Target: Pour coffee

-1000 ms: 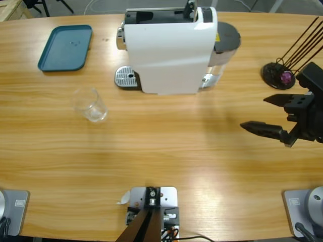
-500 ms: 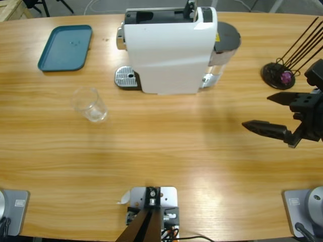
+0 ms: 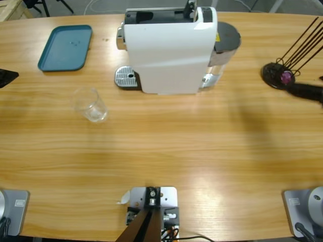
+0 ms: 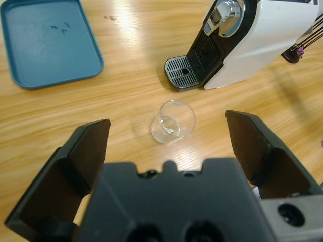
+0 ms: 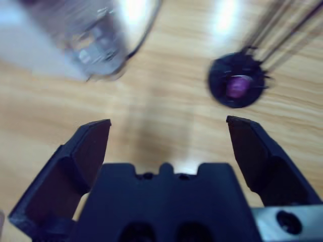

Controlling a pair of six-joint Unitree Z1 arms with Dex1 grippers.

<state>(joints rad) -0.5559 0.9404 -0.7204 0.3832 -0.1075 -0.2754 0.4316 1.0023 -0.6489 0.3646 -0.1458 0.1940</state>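
Observation:
A clear drinking glass stands upright on the table, left of the white coffee machine. I see no coffee in the glass or anywhere else. The left wrist view looks down on the glass between the wide-open jaws of my left gripper, which hangs well above it with nothing held. Only a black tip of that gripper shows at the high view's left edge. My right gripper is open and empty, near the capsule stand; one jaw shows at the right edge.
A teal tray lies at the back left. The machine's metal drip grate sticks out toward the glass. A black stand with thin rods and a purple capsule sits at the back right.
The right gripper has pulled back to the right and up, almost out of the high view. A tip of the left gripper has come in at the left edge.

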